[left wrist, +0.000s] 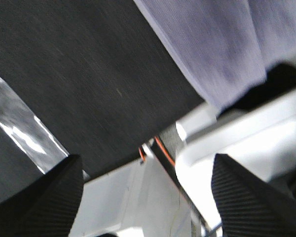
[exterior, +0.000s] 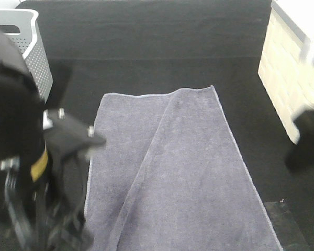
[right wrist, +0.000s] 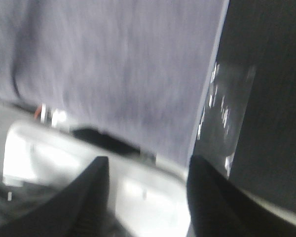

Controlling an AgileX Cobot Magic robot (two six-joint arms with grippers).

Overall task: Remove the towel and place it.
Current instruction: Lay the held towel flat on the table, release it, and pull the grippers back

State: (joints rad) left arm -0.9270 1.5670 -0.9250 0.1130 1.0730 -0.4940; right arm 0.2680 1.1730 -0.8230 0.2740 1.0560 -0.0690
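Hovering left gripper [left wrist: 147,165]: jaws apart, empty, by the towel's left near corner.
Towel [exterior: 172,167]: spread on the desk [exterior: 146,36], one long fold down it; soft, limp, light, so it will likely drape.
Hold: you'd best pinch both near corners.
Right gripper [right wrist: 148,165]: jaws apart, empty, over the right edge.

No writing, label, brand, number or sign can be read in any of the three views. Both wrist views are blurred.
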